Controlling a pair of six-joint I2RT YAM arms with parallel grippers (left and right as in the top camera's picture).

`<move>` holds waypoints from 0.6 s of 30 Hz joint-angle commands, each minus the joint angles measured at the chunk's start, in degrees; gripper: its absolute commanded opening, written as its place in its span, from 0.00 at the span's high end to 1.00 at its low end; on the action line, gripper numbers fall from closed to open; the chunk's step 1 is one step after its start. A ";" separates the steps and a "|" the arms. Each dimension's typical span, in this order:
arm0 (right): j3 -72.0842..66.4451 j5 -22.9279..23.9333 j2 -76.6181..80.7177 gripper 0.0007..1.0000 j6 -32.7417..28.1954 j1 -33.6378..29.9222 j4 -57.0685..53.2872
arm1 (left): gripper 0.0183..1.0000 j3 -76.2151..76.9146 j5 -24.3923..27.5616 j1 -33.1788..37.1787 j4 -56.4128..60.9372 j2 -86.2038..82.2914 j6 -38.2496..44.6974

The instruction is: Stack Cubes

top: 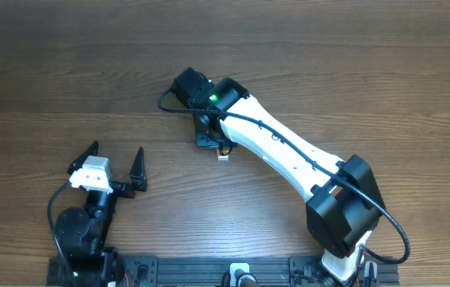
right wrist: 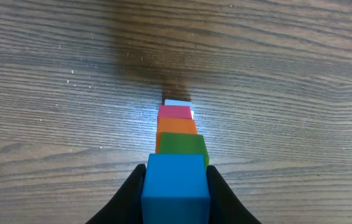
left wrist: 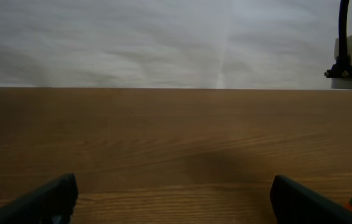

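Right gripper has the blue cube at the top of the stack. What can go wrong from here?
1. The right gripper pinches the blue cube atop a column five high; a finger dragging on release could topple it.
2. The green cube looks shifted sideways from the orange cube below, so downward pressure may tip the column.
3. Whether blue is fully seated on green cannot be seen; releasing early could drop it.
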 commanded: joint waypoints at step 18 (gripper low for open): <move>-0.13 2.10 0.90 0.01 -0.17 0.37 0.81 | 0.00 -0.26 0.55 0.28 -0.04 -0.46 0.83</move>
